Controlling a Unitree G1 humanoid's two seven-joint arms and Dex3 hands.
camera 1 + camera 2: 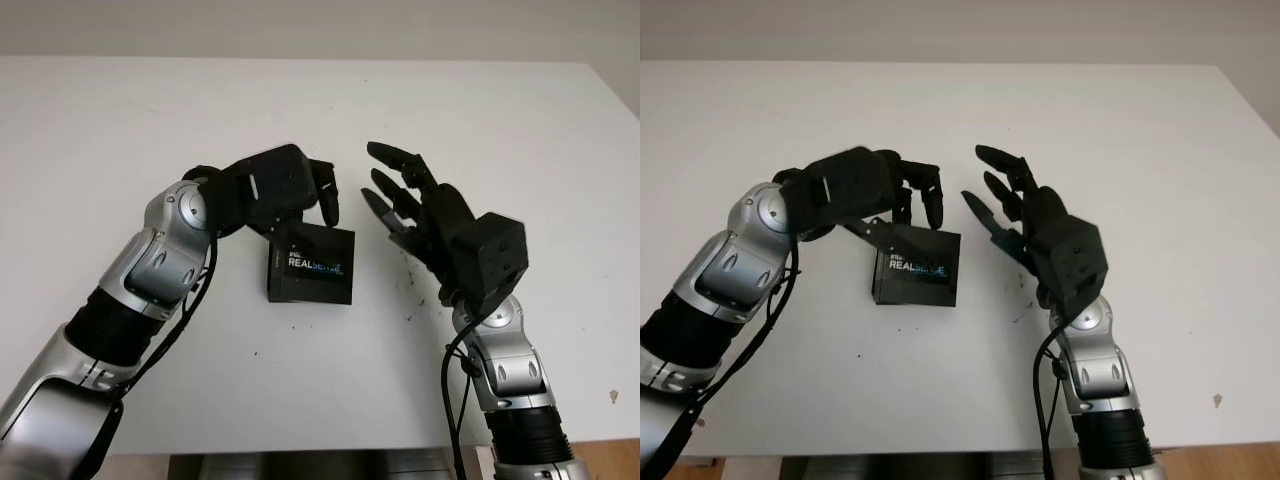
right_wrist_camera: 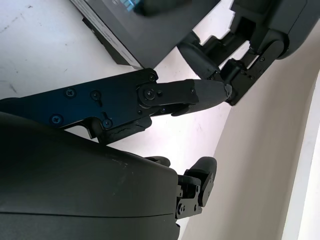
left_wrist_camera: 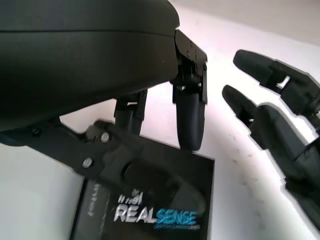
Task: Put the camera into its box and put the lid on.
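While the left hand (image 1: pixel 290 195) hangs over the far edge of the black box (image 1: pixel 311 263), its thumb (image 3: pixel 125 170) lies across the lid, reaching toward the printed REALSENSE lettering (image 3: pixel 155 216), and its other fingers (image 3: pixel 190 120) point down at the box's far side. Whether those fingers actually press the box cannot be told; the thumb looks laid on the lid, but nothing shows a firm grasp around it, so the hand's state stays uncertain. The box sits closed, lid on, flat on the white table (image 1: pixel 120 130), just under and slightly nearer the robot than the left palm, a little turned so one corner points toward the right hand. The silver left forearm (image 1: pixel 150 265) rises from the lower left toward it.

Right of the box, the right hand (image 1: pixel 415 205) is held in the air with the palm facing the left hand, released and holding nothing. Its fingertips (image 1: pixel 385 153) come near the left hand's fingers without touching them, and the lowest finger (image 2: pixel 195 95) reaches toward the box's far right corner but stays apart from it, with bare table between. A black camera block (image 1: pixel 497 260) sits at the right wrist, above the silver forearm (image 1: pixel 505 370). Small dark specks (image 1: pixel 415 300) mark the table just below the right hand.
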